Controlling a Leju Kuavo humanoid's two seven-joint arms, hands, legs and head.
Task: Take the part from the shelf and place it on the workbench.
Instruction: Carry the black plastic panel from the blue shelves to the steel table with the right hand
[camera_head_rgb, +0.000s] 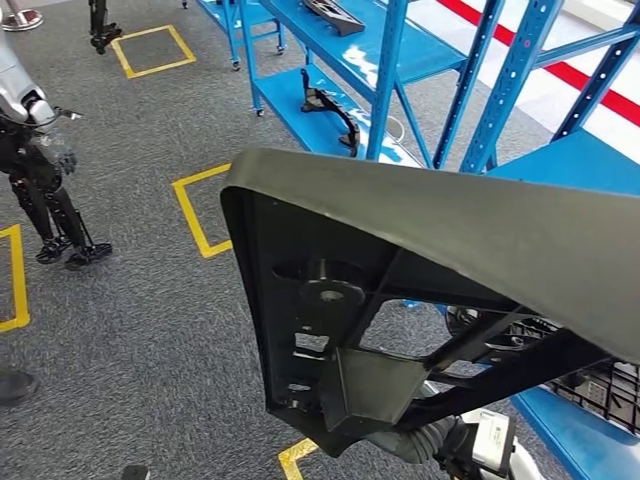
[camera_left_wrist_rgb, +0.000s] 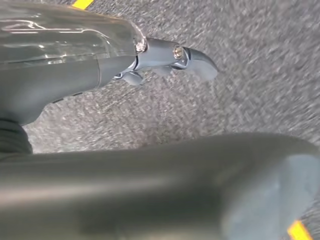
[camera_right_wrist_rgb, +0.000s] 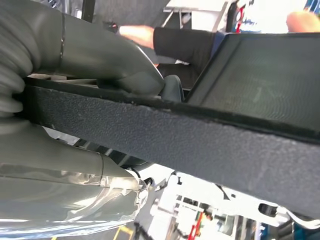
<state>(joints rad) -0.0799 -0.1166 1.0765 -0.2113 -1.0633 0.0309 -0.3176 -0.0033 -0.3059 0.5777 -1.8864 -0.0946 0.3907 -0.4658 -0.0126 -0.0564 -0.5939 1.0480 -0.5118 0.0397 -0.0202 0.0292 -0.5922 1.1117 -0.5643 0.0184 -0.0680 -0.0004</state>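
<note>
The right hand grips the part, a large black plastic panel with a ribbed, braced underside: in the right wrist view the thumb lies along one face of the part's textured edge and the darker fingers run along the other face, so the edge is clamped between them. In the head view the part is held up in the air, clear of the blue shelf, its smooth curved skin uppermost and its inner ribs facing the camera; the right arm's wrist shows below the part's lower corner.

The left hand holds nothing; its fingers are loosely curled and close together over the grey carpet floor.

Two more black parts lie on the blue shelf, one on the lower level near its front edge and one on the level above. Yellow square markings are taped to the floor beside the shelf. Another robot stands at the far left on the carpet. A person's dark shorts and bare leg show beyond the held part in the right wrist view.
</note>
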